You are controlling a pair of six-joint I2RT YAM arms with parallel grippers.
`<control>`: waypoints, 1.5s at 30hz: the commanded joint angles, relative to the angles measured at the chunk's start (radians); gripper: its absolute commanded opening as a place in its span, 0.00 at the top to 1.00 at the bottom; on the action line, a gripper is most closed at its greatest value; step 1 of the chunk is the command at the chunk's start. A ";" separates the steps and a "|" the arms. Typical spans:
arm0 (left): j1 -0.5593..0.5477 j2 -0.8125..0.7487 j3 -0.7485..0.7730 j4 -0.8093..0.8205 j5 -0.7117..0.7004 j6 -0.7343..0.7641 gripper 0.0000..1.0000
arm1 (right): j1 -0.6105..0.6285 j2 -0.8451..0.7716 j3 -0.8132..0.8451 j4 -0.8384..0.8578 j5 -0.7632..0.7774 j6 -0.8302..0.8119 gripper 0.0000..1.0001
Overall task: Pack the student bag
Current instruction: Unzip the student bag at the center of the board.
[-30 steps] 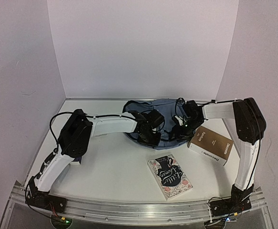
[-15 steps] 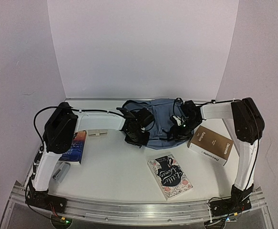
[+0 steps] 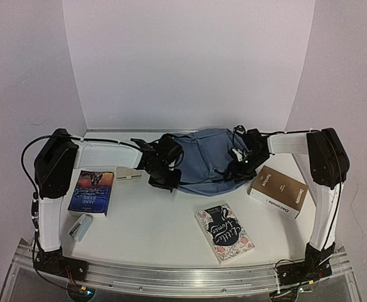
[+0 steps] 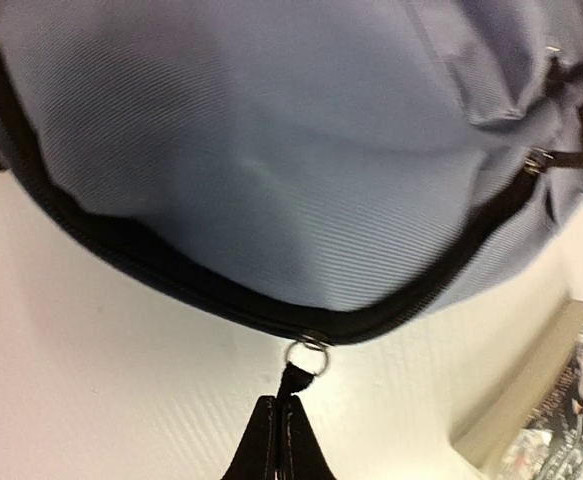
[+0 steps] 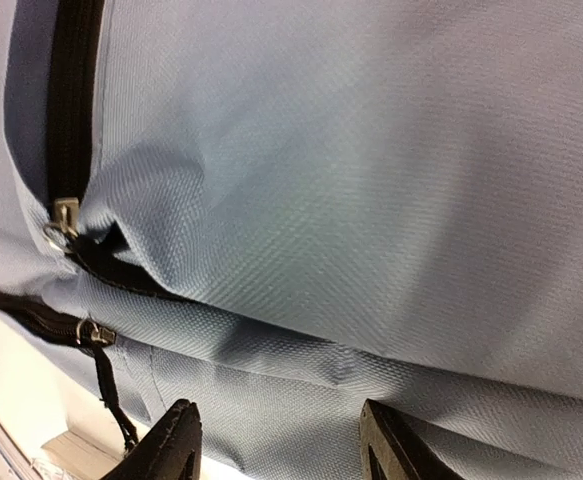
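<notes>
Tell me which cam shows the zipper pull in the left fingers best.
Left wrist: the zipper pull is close up, ring on the bag's zip, tab pinched in the left fingers. Top view hides it behind that arm; right wrist shows only other zippers.

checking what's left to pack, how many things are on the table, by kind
Bags: 1, the blue backpack
Books: 3, the Jane Eyre book, the floral-cover book, the brown Decorate book
Small items, too small to name: 2, the beige item, the grey item
Total: 6
</notes>
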 commanded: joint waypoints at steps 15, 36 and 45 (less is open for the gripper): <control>-0.002 -0.058 0.072 0.134 0.277 0.023 1.00 | 0.029 -0.181 0.083 -0.062 -0.188 -0.265 0.41; 0.062 -0.123 0.046 0.236 0.467 -0.057 1.00 | 0.243 -0.142 -0.024 0.151 -0.151 -0.278 0.32; 0.075 -0.140 0.012 0.264 0.477 -0.083 1.00 | 0.261 -0.094 0.002 0.171 -0.010 -0.265 0.51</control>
